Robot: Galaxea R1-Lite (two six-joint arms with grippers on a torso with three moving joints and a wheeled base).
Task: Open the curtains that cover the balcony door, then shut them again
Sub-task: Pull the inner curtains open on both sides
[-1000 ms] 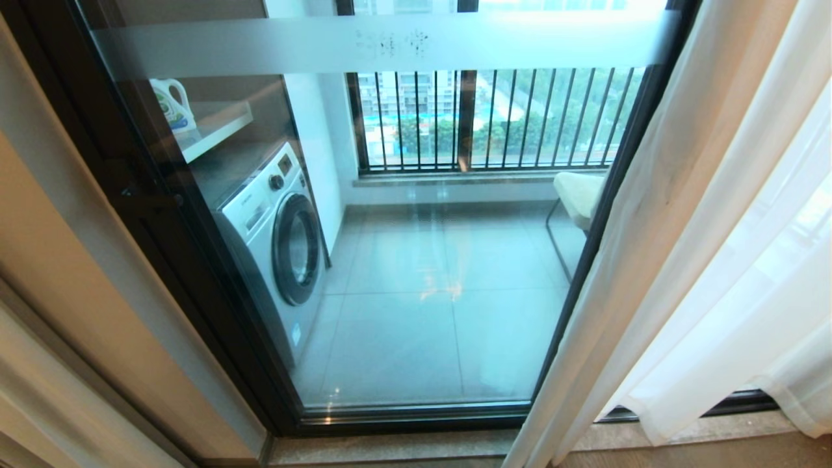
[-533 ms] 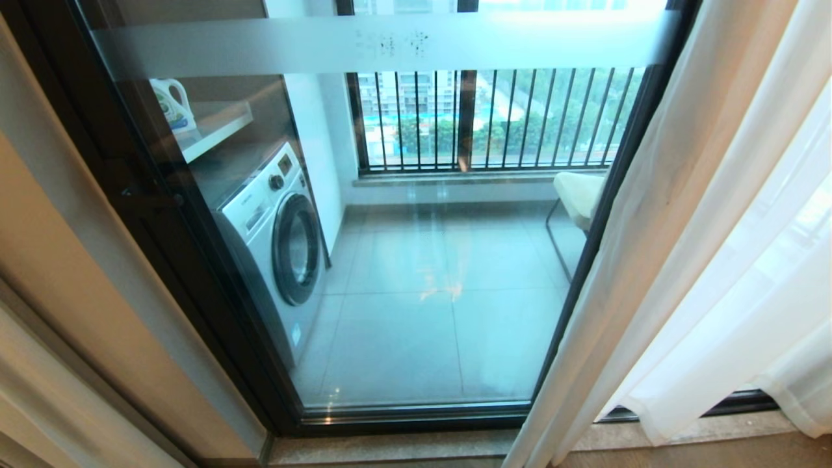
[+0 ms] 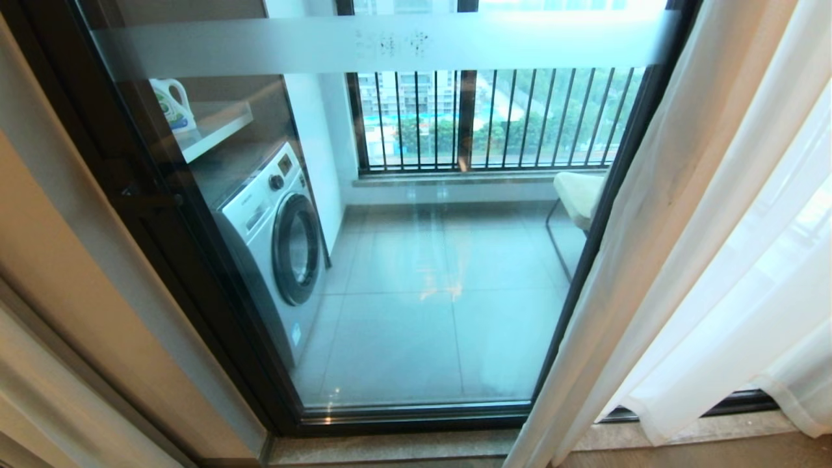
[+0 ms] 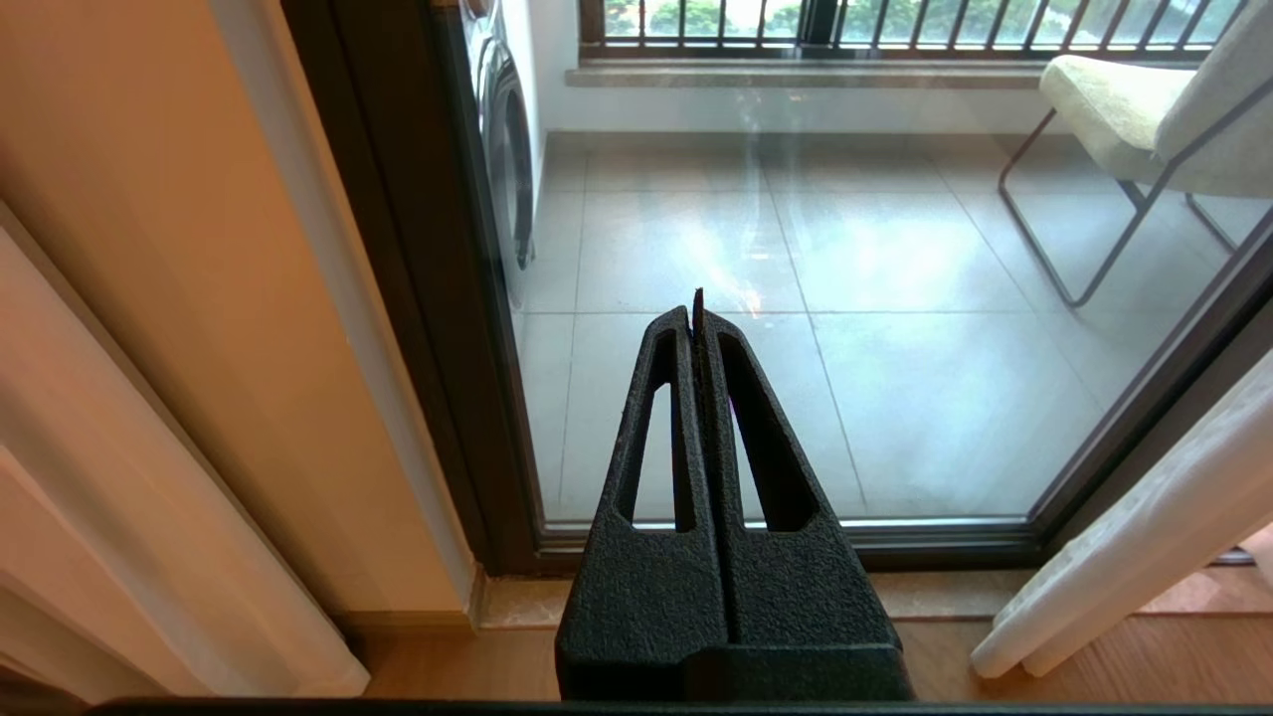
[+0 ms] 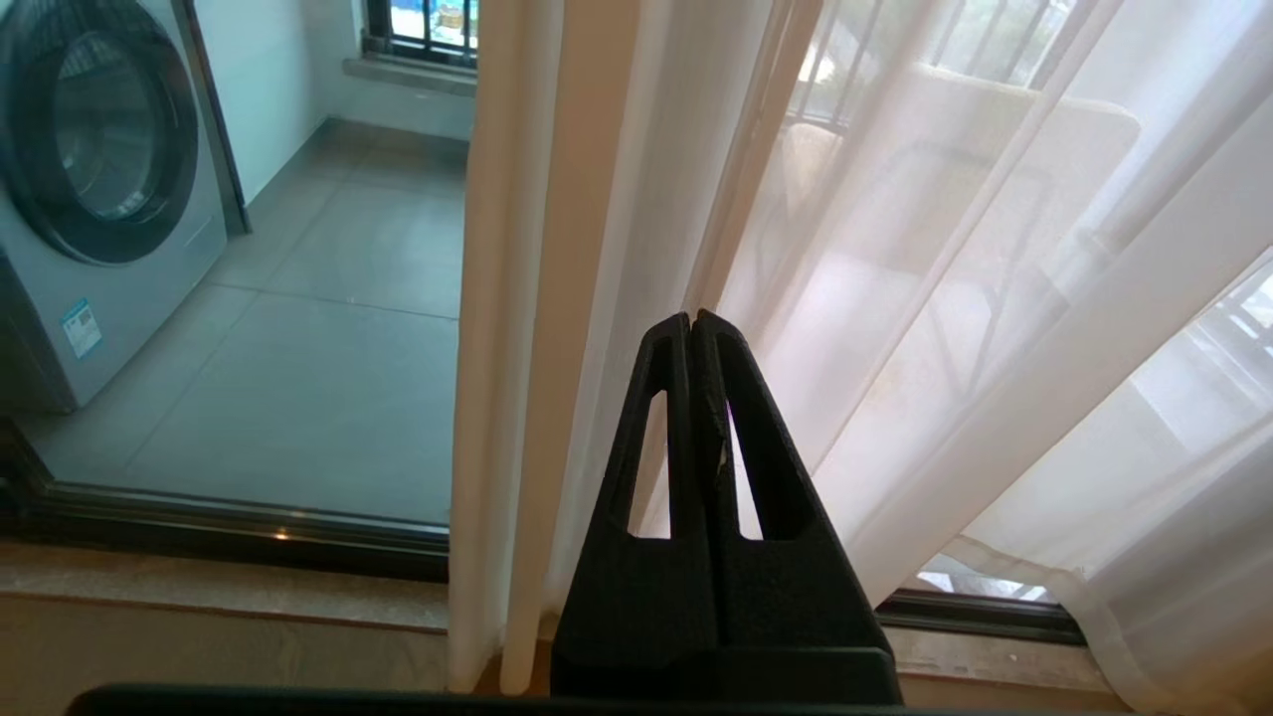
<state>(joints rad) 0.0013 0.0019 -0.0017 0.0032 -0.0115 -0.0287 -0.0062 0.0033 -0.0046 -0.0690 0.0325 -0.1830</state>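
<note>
sheer curtains (image 5: 995, 298) just beyond right gripper (image 5: 693, 320), fingers pressed together, nothing held.

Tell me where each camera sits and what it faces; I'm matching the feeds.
Head view: up high, looking down through the dark-framed glass balcony door; no arm shows.
Left wrist view: behind the shut black left gripper, facing the door.
Right wrist view: behind the shut black right gripper, facing the sheer white curtains.
Shared: the white washing machine, in head and right wrist views.
</note>
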